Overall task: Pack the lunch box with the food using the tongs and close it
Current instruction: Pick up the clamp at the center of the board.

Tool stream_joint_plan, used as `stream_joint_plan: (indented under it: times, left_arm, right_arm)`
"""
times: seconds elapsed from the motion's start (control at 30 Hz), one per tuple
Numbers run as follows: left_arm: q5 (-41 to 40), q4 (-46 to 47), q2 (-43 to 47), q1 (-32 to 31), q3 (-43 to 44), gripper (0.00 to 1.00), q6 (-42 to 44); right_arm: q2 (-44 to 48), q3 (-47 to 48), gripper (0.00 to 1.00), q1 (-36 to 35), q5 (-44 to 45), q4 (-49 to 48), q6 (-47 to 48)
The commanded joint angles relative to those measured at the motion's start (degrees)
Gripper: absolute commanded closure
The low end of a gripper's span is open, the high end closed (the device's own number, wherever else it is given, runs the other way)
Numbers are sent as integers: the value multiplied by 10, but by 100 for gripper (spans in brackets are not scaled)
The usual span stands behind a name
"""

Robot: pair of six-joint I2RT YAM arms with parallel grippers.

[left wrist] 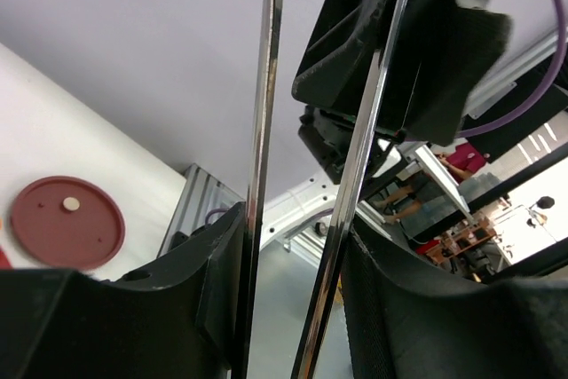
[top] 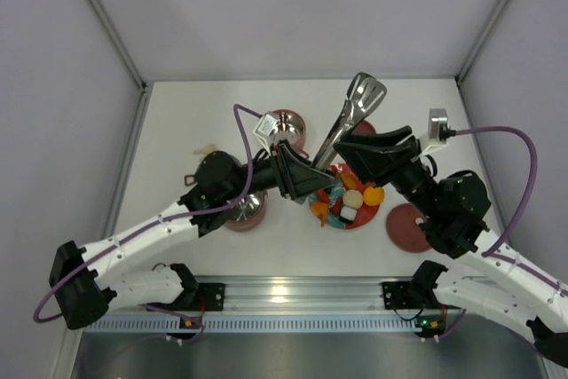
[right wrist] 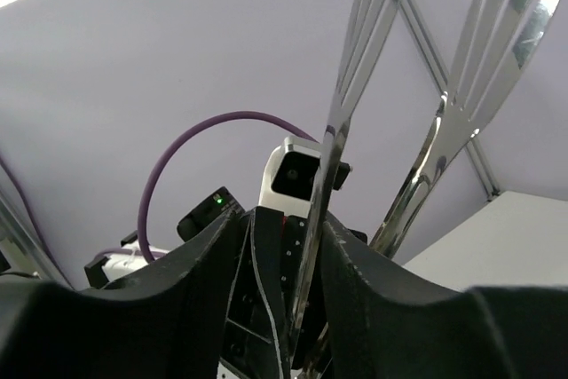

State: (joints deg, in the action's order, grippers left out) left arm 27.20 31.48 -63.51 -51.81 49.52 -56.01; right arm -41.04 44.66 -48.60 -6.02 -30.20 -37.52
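holding tongs (top: pixel 348 123) off the surface (top: pixel 186 122), slanted, above the far rim of the plate (top: pixel 356 225). long axis from the low near end, where the thin arms narrow together, up to the slotted heads, high and toward the far wall. clamped by left fingers (top: pixel 315 182) across both arms, one arm against each inner face in the left wrist view. right fingers (top: pixel 368 155) parted by a narrow gap around just one arm of the tongs, not pinching it as far as can be seen; other arm outside that gap. left fingers near the low end of the tongs, right fingers higher up, around the middle, one set from each side, the right farther back.

food (top: pixel 351 201) heaped on the plate, below and nearward of the fingers, so at the opposite end from the heads. probably calls for swinging the heads down toward the food before any pick.

apparently not packed yet: far pot (top: pixel 286 135) showing bare steel, second pot (top: pixel 248 213) mostly hidden under the left arm, lid (top: pixel 408 226) flat on the surface right of the plate.
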Motion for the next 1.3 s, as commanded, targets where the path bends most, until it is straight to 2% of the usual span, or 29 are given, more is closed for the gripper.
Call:
stream_joint_plan:
  times: [0.0, 0.1, 0.47, 0.77, 1.1, 1.27]
  left_arm:
    - [-29, -59, 12, 3, 29, 61, 37]
    - [-45, -103, 15, 3, 40, 61, 60]
    - [-91, -221, 23, 3, 72, 62, 122]
    - [-101, -240, 23, 3, 73, 60, 137]
    - [-181, -403, 22, 3, 115, 56, 197]
    - [-211, -465, 18, 4, 121, 53, 215]
  right_arm:
    - [17, 20, 57, -10, 11, 6, 10]
    - [24, 28, 46, -10, 27, 33, 14]
    - [32, 73, 38, -10, 101, 187, 26]
    - [17, 109, 35, -10, 154, 286, 33]
    - [24, 143, 35, -10, 239, 416, 47]
    - [27, 141, 35, -10, 257, 447, 59]
